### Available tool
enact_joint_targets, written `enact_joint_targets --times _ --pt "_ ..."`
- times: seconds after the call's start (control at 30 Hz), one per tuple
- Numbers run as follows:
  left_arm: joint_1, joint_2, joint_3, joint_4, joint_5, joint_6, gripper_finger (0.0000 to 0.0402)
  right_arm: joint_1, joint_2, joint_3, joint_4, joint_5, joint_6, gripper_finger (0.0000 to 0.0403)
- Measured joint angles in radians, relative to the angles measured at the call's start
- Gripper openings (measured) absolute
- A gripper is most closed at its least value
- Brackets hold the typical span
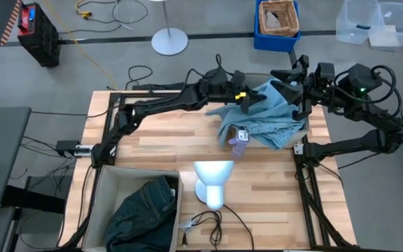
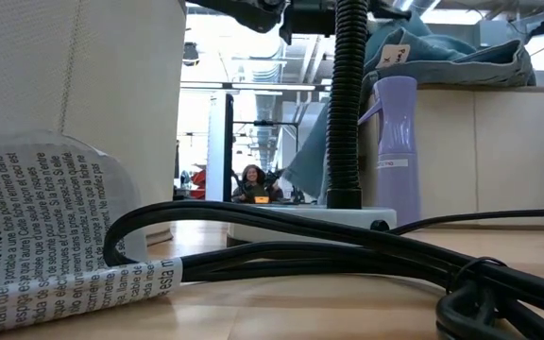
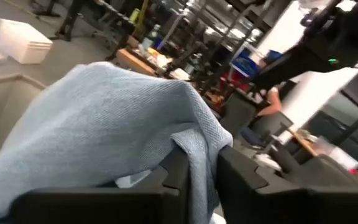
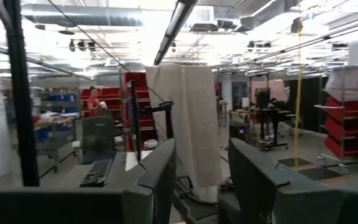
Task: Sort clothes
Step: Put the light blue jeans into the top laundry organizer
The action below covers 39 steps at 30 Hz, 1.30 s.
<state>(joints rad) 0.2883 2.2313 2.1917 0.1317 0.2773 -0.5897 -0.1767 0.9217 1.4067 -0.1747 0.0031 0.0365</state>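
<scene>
A pale blue garment (image 1: pixel 271 119) lies heaped at the table's far right, draped over a beige box (image 2: pixel 480 142). My left gripper (image 1: pixel 248 98) reaches across from the left and is shut on its far left part (image 3: pixel 202 158). My right gripper (image 1: pixel 287 85) hangs high over the far right with its fingers open and nothing between them (image 4: pixel 201 162). Dark blue-green jeans (image 1: pixel 142 213) lie crumpled inside a beige bin (image 1: pixel 98 203) at the near left. My left gripper pinches a raised fold of the pale blue garment (image 3: pixel 199 140) between its two fingers. The fingers come in about level from the table's left. The cloth rises over the left finger (image 3: pixel 166 180) and spreads away beyond it, while the rest lies slack in the heap.
A lilac spray bottle (image 1: pixel 238 143) stands upright by the heap's near left edge. A white desk lamp stands at the near middle. Black cables (image 2: pixel 348 255) and a printed sheet (image 2: pixel 36 236) lie at the near edge.
</scene>
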Motion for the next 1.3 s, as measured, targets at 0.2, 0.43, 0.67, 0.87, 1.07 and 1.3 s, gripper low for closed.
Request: enact_joint_targets --times 0.2,0.43,0.67,0.87,1.07,1.3 --pt "0.002 -0.001 0.012 -0.015 0.014 -0.014 0.0196 -0.003 0.000 0.000 -0.003 0.000 0.000 0.0162" --pt "0.016 -0.005 0.125 -0.127 0.014 -0.035 0.0340 -0.003 0.000 0.000 -0.017 0.001 0.000 0.0162" --pt "0.026 -0.095 0.154 -0.346 -0.078 0.108 0.0331 -0.003 0.000 0.000 -0.047 0.001 0.006 0.0162" --pt "0.022 -0.179 0.156 -0.504 -0.201 0.270 0.0294 -0.003 0.000 0.000 -0.082 0.001 0.007 0.0162" --pt "0.011 -0.188 0.158 -0.507 -0.100 0.244 0.0284 -0.035 0.003 0.000 -0.169 0.003 0.008 0.0162" --pt "0.004 -0.181 0.156 -0.480 -0.110 0.210 0.0288 -0.047 0.045 0.000 -0.363 0.030 0.009 0.0162"
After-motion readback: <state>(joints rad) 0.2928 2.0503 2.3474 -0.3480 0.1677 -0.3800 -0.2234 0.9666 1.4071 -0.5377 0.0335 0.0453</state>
